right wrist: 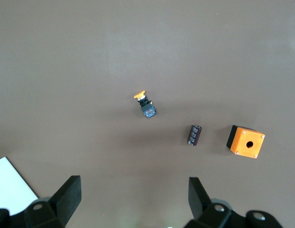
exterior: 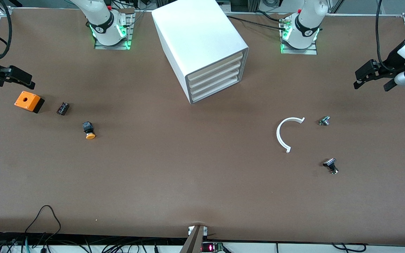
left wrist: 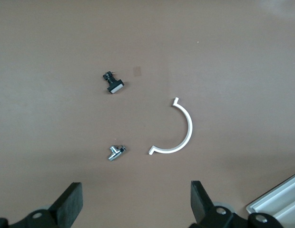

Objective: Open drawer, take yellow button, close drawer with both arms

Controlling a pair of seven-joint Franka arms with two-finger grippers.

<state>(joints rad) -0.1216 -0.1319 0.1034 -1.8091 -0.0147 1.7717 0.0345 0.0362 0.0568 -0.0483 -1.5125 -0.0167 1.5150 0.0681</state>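
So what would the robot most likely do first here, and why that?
Probably bring one gripper to the front of the cabinet to pull a drawer out. All four drawers look shut, while the left gripper and right gripper hang open and empty over the table's ends. Oddly, the button lies out on the table already, beside the right arm's end.

Even overhead light, soft shadow beside cabinet (exterior: 202,45); green glow at arm bases; wrist views slightly soft.
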